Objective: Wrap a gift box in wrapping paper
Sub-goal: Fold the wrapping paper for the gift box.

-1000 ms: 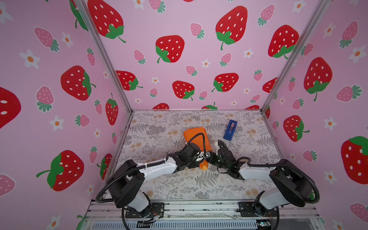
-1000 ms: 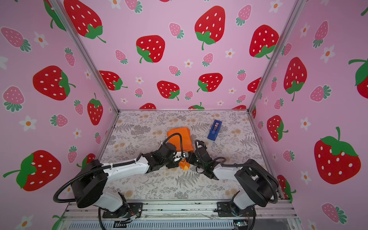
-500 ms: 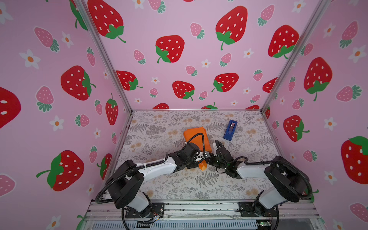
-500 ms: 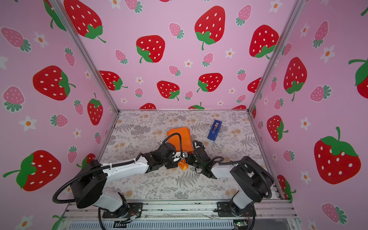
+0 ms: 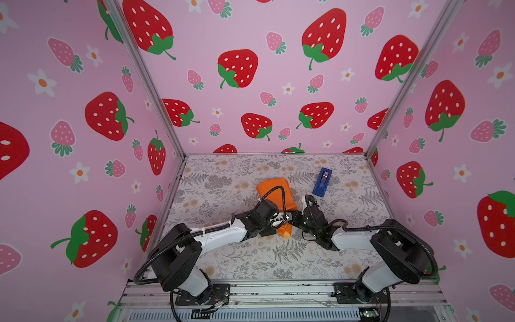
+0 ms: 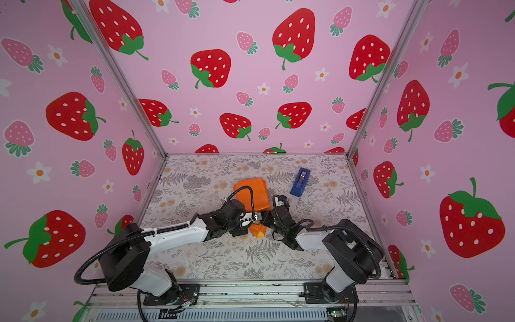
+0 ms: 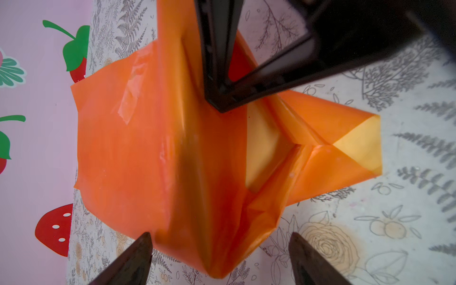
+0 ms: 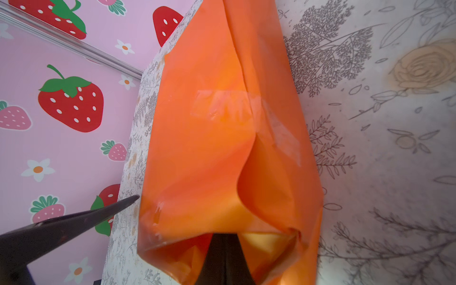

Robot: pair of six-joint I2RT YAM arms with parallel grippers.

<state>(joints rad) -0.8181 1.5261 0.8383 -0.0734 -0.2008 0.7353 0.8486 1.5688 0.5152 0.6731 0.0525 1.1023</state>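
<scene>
my right pincer (image 7: 219,103) pinches the wrapping paper (image 7: 148,148) by its end flap, seems thin and rippy, left pincer (image 7: 220,238) wide

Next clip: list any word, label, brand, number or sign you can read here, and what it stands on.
No readable text in any view.
The wrapping paper: plain orange, no print; the clear tape on it is blank.
The tape dispenser: blue, any marking is too small to tell.
The walls and table covering: pictures only (strawberries, flowers, ferns).
</scene>
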